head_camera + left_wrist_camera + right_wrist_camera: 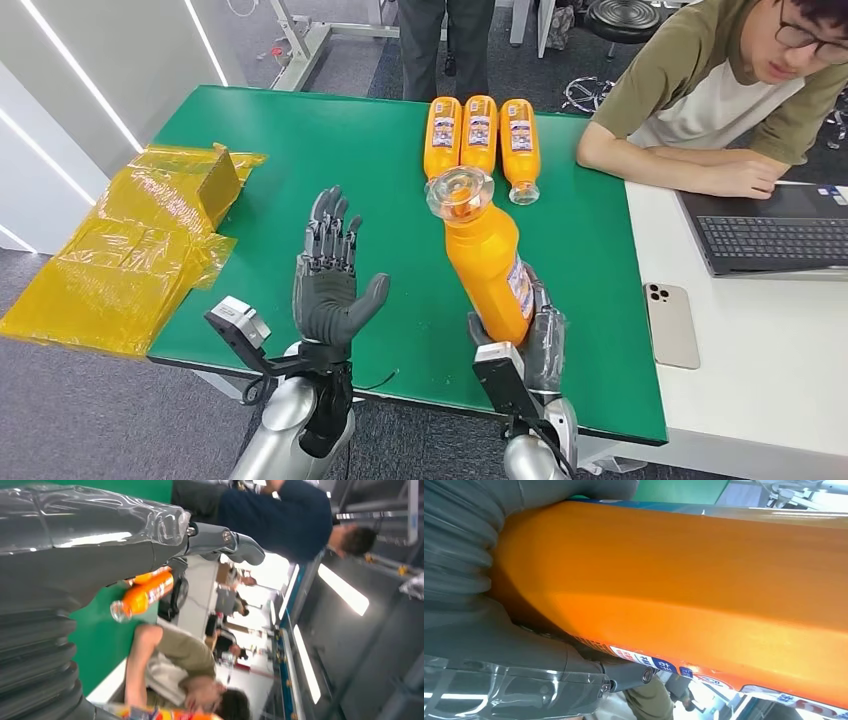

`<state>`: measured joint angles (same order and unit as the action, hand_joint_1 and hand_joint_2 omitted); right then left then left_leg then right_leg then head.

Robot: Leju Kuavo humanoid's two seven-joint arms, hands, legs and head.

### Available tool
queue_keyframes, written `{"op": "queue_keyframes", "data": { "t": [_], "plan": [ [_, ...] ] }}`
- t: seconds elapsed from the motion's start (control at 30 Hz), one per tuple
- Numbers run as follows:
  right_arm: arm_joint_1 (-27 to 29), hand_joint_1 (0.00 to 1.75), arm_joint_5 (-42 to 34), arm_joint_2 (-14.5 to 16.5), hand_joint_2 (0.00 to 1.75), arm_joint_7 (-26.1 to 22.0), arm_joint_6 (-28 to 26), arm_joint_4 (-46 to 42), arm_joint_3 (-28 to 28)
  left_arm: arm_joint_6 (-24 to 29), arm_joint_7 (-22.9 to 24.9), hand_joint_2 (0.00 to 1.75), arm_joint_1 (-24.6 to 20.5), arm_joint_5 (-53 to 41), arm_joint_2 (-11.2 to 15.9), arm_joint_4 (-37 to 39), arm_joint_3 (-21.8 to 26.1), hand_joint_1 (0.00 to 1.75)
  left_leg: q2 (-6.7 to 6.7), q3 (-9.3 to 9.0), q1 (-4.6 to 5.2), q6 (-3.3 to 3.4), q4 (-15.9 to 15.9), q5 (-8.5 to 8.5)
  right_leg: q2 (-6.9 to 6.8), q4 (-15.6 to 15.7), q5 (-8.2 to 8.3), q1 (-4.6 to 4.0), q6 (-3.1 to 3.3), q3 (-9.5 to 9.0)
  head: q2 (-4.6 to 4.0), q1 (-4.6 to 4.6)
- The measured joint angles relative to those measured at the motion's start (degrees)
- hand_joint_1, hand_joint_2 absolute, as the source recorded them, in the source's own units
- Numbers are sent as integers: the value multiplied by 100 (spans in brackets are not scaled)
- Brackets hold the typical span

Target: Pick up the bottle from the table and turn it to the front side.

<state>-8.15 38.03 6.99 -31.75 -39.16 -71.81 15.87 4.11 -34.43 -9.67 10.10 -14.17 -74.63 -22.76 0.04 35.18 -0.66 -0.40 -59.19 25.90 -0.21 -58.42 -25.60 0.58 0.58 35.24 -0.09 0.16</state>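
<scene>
So there's a big green worktop (pixel 380 160) with a white desk butted up against its right side, where a person (pixel 720 90) in an olive and white shirt sits leaning on their forearms by a laptop (pixel 770 235), with a phone (pixel 672 325) lying face down nearby. Over the left edge of the worktop hangs a crumpled yellow plastic bag (pixel 130 250). The bottle (pixel 487 255), orange with a clear cap, is up off the worktop near the front right, tilted with the cap leaning away from the robot and a bit left, label on its right side. The right hand (pixel 535 340) is wrapped around its lower end. The left hand (pixel 330 280) floats over the green holding nothing, fingers straight and spread. Three more orange bottles (pixel 480 140) lie side by side at the far edge.
</scene>
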Motion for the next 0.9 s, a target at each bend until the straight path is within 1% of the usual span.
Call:
{"op": "queue_keyframes", "data": {
  "t": [0.1,0.2,0.3,0.43,0.6,0.73,0.9],
  "plan": [
    [124,175,261,92,175,165,-1,-135,3,-454,98,175,-15,166,1,3,-68,0,0,0,0,0,0,0,0,0,0,0,0,1,0,-1],
    [235,175,337,104,175,414,-1,-228,35,-713,122,175,-27,210,1,13,-121,0,0,0,0,2,0,2,1,0,-1,0,0,1,0,0],
    [286,175,398,72,175,587,1,-260,192,-753,136,175,-43,152,0,52,-157,0,3,-1,0,2,0,2,5,0,0,0,0,2,0,-1],
    [281,175,742,7,175,736,65,-260,536,-694,154,175,-76,69,-7,246,-192,0,3,-2,0,2,0,2,6,0,-1,0,0,2,0,-1],
    [224,175,1346,-90,175,1228,587,-222,855,-738,70,175,-101,58,-11,468,-196,0,4,-2,0,2,0,2,7,0,0,0,0,2,0,-1],
    [214,175,1734,-146,175,1403,989,-169,1005,-769,66,175,-110,12,-14,563,-187,0,3,0,0,2,0,2,6,0,-1,0,0,3,0,-1],
    [155,175,2051,-196,175,1678,1466,-142,1015,-782,9,175,-108,6,-14,668,-133,0,4,0,0,1,0,3,8,1,-1,0,0,4,0,-1]
  ]
}}
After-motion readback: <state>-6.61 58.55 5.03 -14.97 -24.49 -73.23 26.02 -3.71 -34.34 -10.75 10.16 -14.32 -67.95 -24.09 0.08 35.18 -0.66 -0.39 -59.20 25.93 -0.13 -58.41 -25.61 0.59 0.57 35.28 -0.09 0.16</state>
